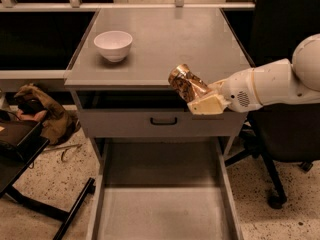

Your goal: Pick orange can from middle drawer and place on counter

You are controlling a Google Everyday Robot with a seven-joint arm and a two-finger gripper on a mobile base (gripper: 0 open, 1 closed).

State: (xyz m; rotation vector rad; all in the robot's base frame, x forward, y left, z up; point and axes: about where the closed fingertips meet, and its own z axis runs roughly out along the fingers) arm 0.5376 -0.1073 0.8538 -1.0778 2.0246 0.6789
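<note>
My gripper (202, 96) reaches in from the right on a white arm and is shut on the orange can (184, 82), a shiny orange-brown and gold can held tilted to the upper left. The can hangs at the front edge of the counter (170, 44), right of its middle, about level with the top. The middle drawer (162, 204) stands pulled out below, its flat grey floor bare. One cream finger (207, 105) shows under the can; the other is hidden behind it.
A white bowl (113, 44) stands on the counter's left part. A grey drawer front with a black handle (163, 120) sits under the counter. A black office chair (280, 149) is at the right. A brown bag (42, 111) and a black frame lie on the speckled floor at the left.
</note>
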